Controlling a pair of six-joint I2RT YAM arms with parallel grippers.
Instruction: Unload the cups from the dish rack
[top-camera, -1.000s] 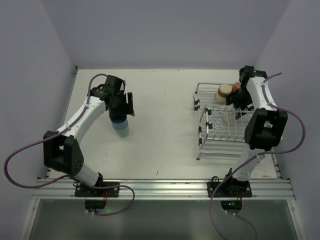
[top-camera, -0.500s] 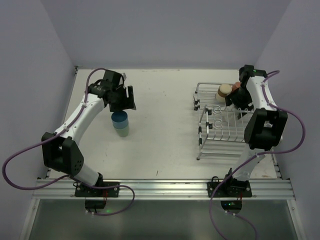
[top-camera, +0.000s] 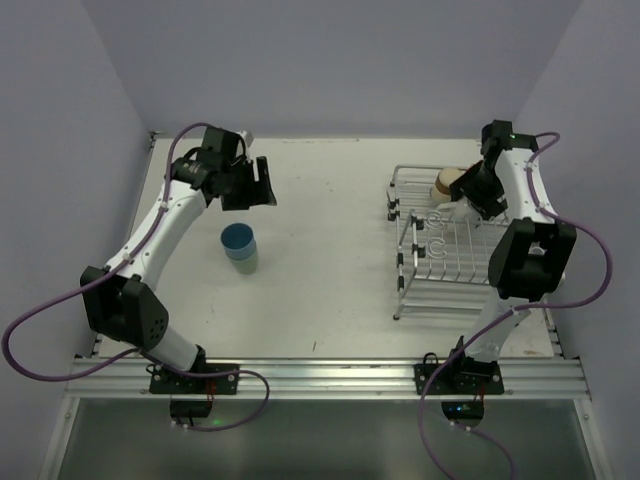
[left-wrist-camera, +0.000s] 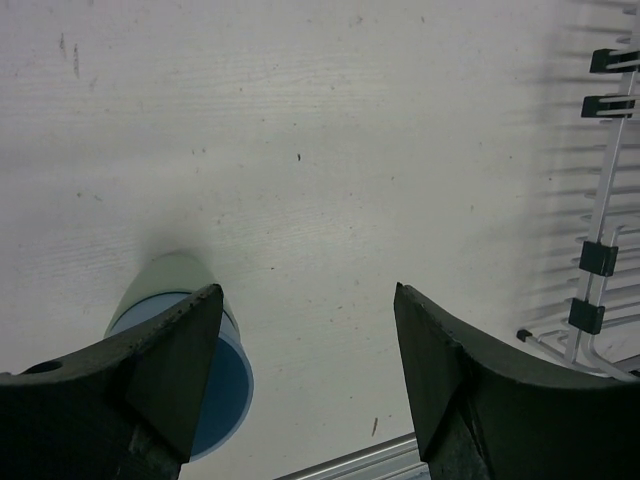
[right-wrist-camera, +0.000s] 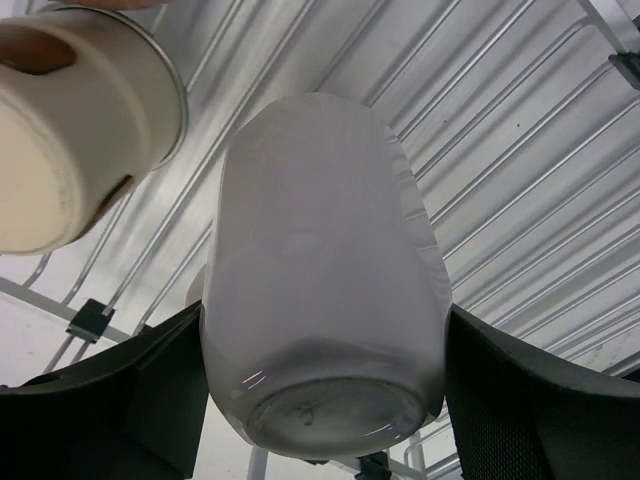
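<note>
- Left gripper (left-wrist-camera: 307, 325) has risen toward 11 o'clock, released and empty, off the light blue cup (top-camera: 239, 240) standing at 9 o'clock.
- In the dish rack (top-camera: 404, 262) at 3 o'clock, the right gripper (right-wrist-camera: 325, 340) grasps the white cup (right-wrist-camera: 320, 240); next, lift it clear of the wires.

blue cup (top-camera: 239, 238) on table (top-camera: 320, 295), dish rack (top-camera: 432, 268) right

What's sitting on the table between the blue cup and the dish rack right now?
Nothing. From the blue cup to the dish rack, the top view shows only bare table. The left wrist view agrees.
</note>
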